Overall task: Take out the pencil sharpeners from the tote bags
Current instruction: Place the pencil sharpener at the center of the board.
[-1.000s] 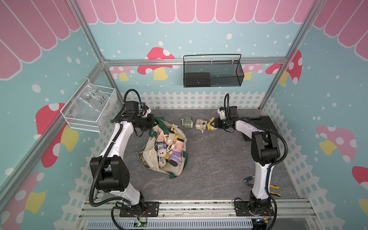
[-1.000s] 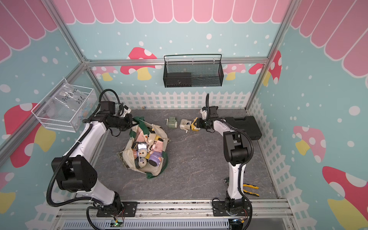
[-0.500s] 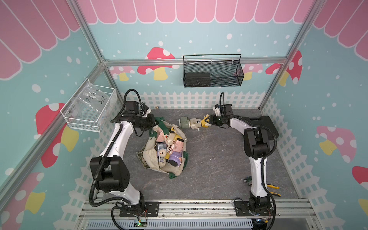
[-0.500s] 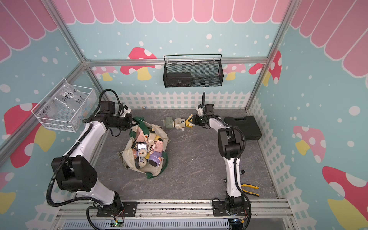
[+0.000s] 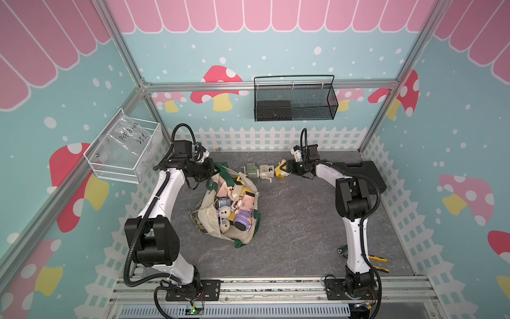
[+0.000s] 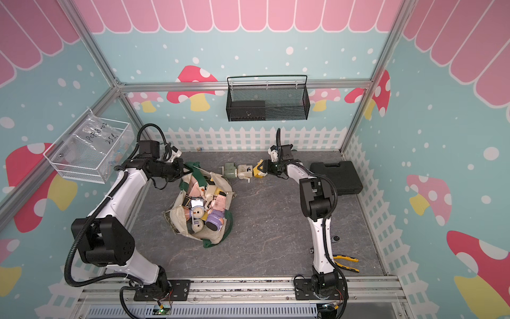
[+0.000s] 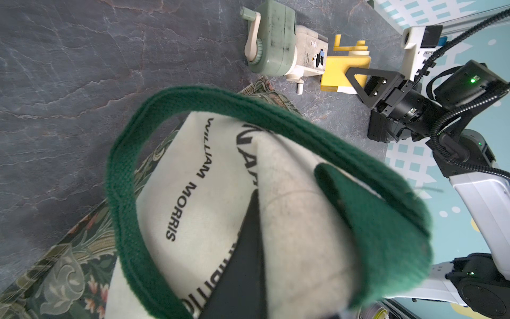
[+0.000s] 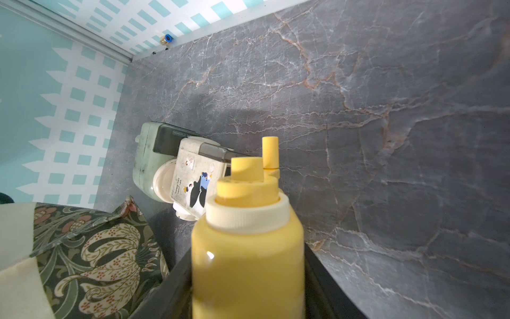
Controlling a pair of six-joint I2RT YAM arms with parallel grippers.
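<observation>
The cream tote bag (image 5: 209, 218) (image 6: 179, 218) lies open at mid-table, full of several pastel pencil sharpeners, among them a purple one (image 5: 242, 219) and a pink one (image 5: 247, 201). My left gripper (image 5: 212, 172) (image 7: 259, 210) is shut on the bag's canvas rim beside the green handle (image 7: 124, 171). At the back, a green sharpener (image 5: 251, 170) (image 8: 146, 157), a cream one (image 5: 266, 172) (image 8: 193, 179) and a yellow one (image 5: 280, 171) (image 8: 248, 262) stand in a row. My right gripper (image 5: 284, 168) (image 8: 248, 292) is partly open round the yellow one, which rests on the table against the cream one.
A black case (image 5: 361, 174) lies at the back right behind the right arm. Yellow-handled pliers (image 5: 378, 262) lie near the right arm's base. A black mesh basket (image 5: 294, 102) hangs on the back wall and a white wire basket (image 5: 124, 152) on the left wall.
The right gripper has carried the yellow sharpener a little to the left, up against the cream one. The left arm and the bag have stayed still.
</observation>
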